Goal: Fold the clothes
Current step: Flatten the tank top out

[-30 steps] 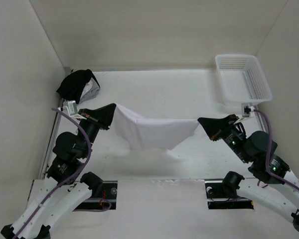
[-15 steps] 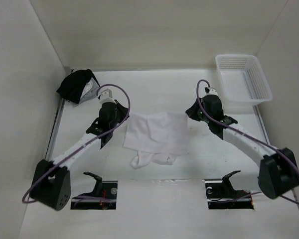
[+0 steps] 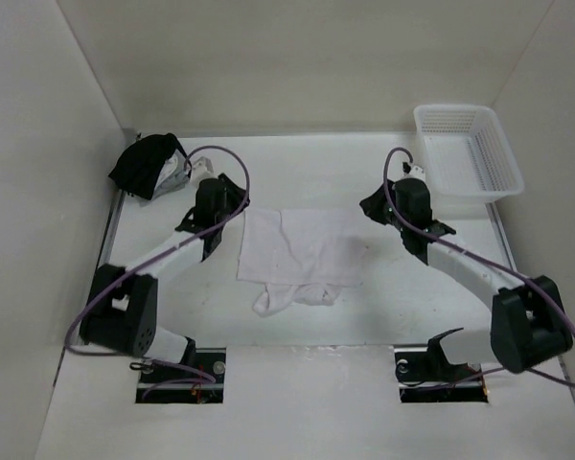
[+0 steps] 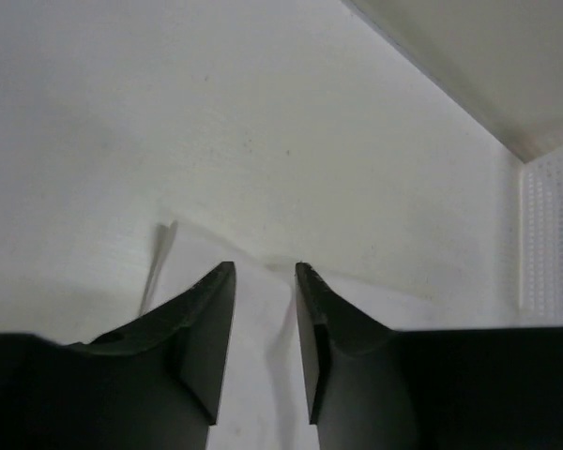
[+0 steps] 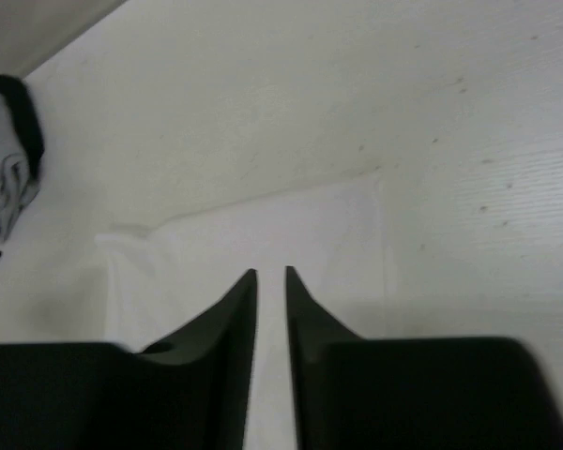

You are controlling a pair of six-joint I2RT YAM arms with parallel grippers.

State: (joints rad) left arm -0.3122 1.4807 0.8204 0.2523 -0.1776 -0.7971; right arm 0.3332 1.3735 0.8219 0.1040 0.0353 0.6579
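Nearest the arm bases, and on the near side of both grippers, the lower edge of the clothes [image 3: 302, 251] is lying bunched in small rolls, while the rest of the white garment is resting flat on the table [image 3: 297, 168] as a rough rectangle spanning the gap between the two end effectors. The left gripper [image 4: 265, 272] is hovering over the garment's far left corner with its jaws standing clearly apart. White cloth is showing below the gap, but nothing is being clamped. The right gripper [image 5: 270, 274] is hanging over the far right corner with its jaws parted only narrowly, and it too is holding nothing. Beyond and outboard of the left gripper, a black-and-grey bundle [image 3: 151, 165] is sitting against the back corner. Beyond and outboard of the right gripper, a white plastic basket [image 3: 431, 168] is standing well apart from the cloth. Judging by this layout, the task appears to be at an early stage: the garment is laid out and roughly squared at its far edge, but the crumpled near edge is awaiting smoothing and the main folds are seemingly not yet done.
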